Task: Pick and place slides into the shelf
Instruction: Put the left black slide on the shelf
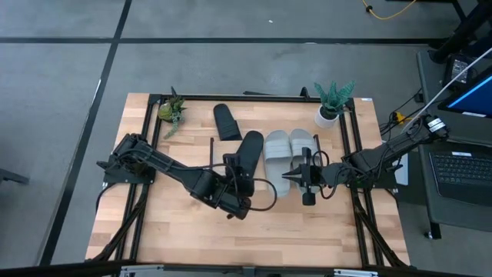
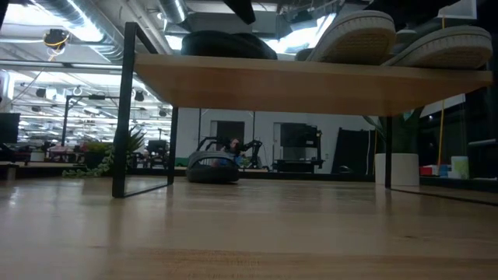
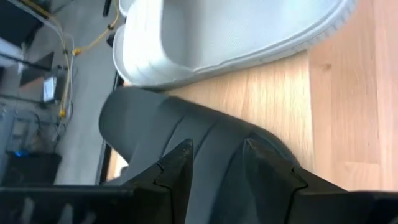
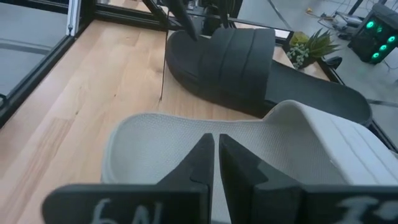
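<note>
Matte black and light grey slides lie side by side on the shelf (image 1: pixel 201 148): one black slide (image 1: pixel 248 154) just beside the first grey slide (image 1: pixel 277 149), with the second grey slide (image 1: pixel 301 148) next to that. The other black slide (image 1: pixel 226 121) lies apart, nearer the far edge. In the low view the shelved slides show above the board's edge. The left gripper (image 1: pixel 238 183) sits at the near end of the shelved black slide; in the left wrist view its fingers (image 3: pixel 176 167) stand parted over the black strap, released rather than squeezing it. The right gripper (image 1: pixel 296 175) hovers at the near end of the grey pair, its fingers clenched together on nothing. A potted plant (image 1: pixel 332 101) and a second plant (image 1: pixel 172 109) stand at the table's far corners.
</note>
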`<action>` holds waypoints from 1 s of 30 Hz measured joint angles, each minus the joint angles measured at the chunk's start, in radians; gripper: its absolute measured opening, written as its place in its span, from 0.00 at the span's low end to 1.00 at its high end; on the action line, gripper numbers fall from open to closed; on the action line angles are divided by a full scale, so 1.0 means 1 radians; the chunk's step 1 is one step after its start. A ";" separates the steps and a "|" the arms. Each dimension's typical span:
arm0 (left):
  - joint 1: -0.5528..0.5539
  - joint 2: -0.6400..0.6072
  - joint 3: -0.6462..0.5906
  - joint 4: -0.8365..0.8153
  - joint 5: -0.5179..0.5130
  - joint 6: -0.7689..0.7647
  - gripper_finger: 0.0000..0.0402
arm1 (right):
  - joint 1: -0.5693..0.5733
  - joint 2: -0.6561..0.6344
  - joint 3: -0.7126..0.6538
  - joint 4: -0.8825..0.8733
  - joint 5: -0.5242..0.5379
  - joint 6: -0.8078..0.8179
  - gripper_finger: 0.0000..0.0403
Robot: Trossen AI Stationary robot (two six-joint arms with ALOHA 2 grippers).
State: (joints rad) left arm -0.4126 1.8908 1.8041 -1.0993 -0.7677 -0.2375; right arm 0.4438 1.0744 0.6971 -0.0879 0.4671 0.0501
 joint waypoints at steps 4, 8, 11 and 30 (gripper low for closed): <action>0.000 0.000 0.000 0.000 -0.001 0.067 0.33 | 0.001 0.000 0.000 0.000 0.000 0.002 0.07; 0.000 -0.007 0.000 -0.039 -0.007 0.108 0.33 | 0.001 0.000 0.000 0.000 -0.001 0.002 0.07; -0.006 -0.018 0.009 -0.073 -0.037 0.110 0.33 | 0.001 0.000 0.000 0.000 -0.001 0.002 0.07; 0.200 -0.068 0.189 -0.321 0.240 0.184 0.33 | 0.002 -0.001 0.000 -0.008 -0.033 0.025 0.07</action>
State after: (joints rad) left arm -0.2127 1.8223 1.9926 -1.4207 -0.5278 -0.0532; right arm 0.4459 1.0737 0.6971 -0.0956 0.4339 0.0750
